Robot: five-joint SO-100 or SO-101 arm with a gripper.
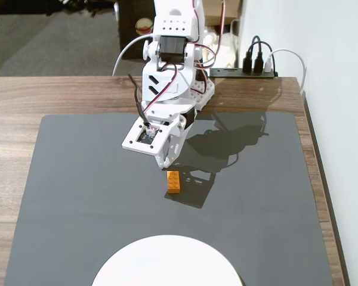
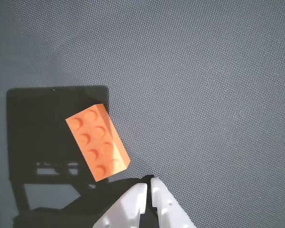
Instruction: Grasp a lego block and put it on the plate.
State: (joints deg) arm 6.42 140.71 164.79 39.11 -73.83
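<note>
An orange lego block (image 1: 173, 182) lies flat on the dark grey mat, studs up. In the wrist view the lego block (image 2: 98, 141) sits left of centre, turned at an angle. My white gripper (image 1: 165, 165) hangs just behind the block in the fixed view, tips close to its far end. The wrist view shows the gripper (image 2: 148, 183) at the bottom edge, its two fingertips pressed almost together and holding nothing, just right of the block's near corner. The white plate (image 1: 166, 262) lies at the front edge of the mat, partly cut off.
The grey mat (image 1: 77, 179) covers most of a wooden table (image 1: 24, 95). A power strip with plugs and cables (image 1: 250, 65) sits at the back right beside a white wall. The arm's base (image 1: 176, 71) stands at the back centre.
</note>
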